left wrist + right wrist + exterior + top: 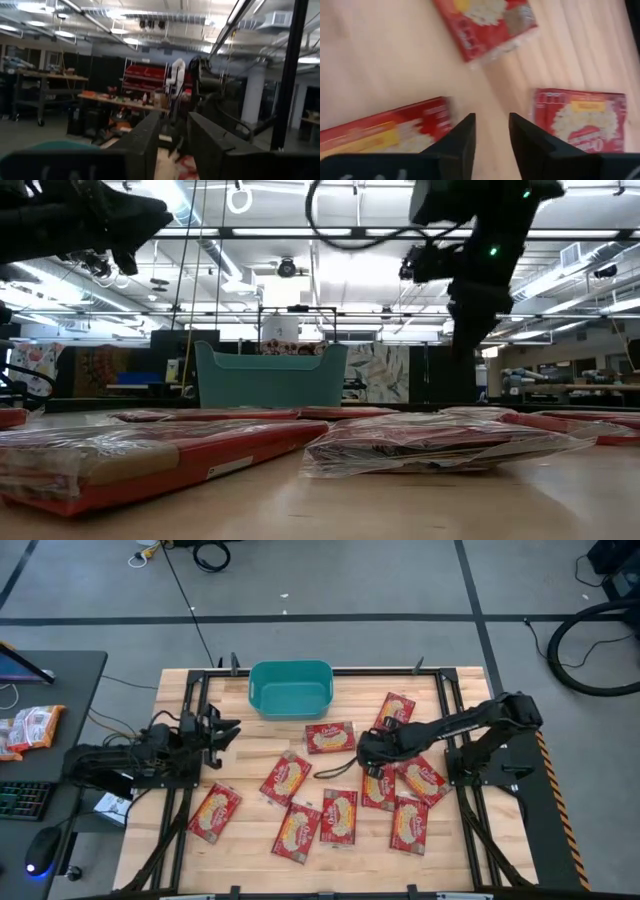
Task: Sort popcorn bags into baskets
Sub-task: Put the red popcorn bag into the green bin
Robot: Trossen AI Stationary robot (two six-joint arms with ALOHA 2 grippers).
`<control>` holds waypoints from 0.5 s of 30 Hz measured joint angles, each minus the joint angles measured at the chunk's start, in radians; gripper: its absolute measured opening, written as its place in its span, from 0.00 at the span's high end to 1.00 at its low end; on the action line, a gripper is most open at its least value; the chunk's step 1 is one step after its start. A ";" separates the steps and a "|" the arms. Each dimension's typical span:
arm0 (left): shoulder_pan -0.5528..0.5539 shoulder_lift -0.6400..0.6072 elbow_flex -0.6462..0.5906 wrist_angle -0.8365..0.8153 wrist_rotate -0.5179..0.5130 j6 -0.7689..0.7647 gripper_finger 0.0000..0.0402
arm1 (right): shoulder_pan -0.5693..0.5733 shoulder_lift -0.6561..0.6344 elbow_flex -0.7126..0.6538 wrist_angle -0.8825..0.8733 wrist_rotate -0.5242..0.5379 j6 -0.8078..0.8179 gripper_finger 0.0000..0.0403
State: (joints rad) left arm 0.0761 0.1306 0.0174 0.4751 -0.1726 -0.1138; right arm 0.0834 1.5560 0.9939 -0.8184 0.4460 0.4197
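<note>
**High view: nine popcorn bags on the table, teal basket empty**

High view has my right gripper point(366, 752) stretched in from the right edge toward the middle of the wooden table point(450, 850), above the bare wood between bags. My right wrist view shows my two dark fingers point(457, 145) parted with a narrow gap, nothing between them, and light wood below them.

My left gripper point(225, 732) waits near the left edge, raised, its fingers a little apart and holding nothing.

The teal basket point(290, 688) stands at the middle of the far edge; nothing shows inside it from above. Nine red popcorn bags point(290, 778) lie flat and scattered across the table's middle and right side. One bag point(329, 737) lies just in front of the basket, another point(395, 710) off to the basket's right. Four point(410, 824) cluster under and beside my right arm. One more point(214, 811) lies apart toward the left edge.

Orange-white packets point(30, 728) sit on the dark desk point(85, 670) left of the table.
</note>
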 joint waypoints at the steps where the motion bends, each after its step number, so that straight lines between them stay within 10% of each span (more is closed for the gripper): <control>1: 0.000 0.014 0.000 0.001 -0.001 -0.001 0.71 | -0.018 0.009 0.000 0.002 0.001 -0.013 0.65; 15: -0.003 0.134 0.104 -0.208 0.058 -0.090 0.70 | -0.211 0.166 0.000 0.148 0.063 -0.231 0.53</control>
State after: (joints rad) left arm 0.0727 0.2643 0.1211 0.2671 -0.1143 -0.2039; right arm -0.1271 1.7215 0.9936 -0.6708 0.5091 0.1884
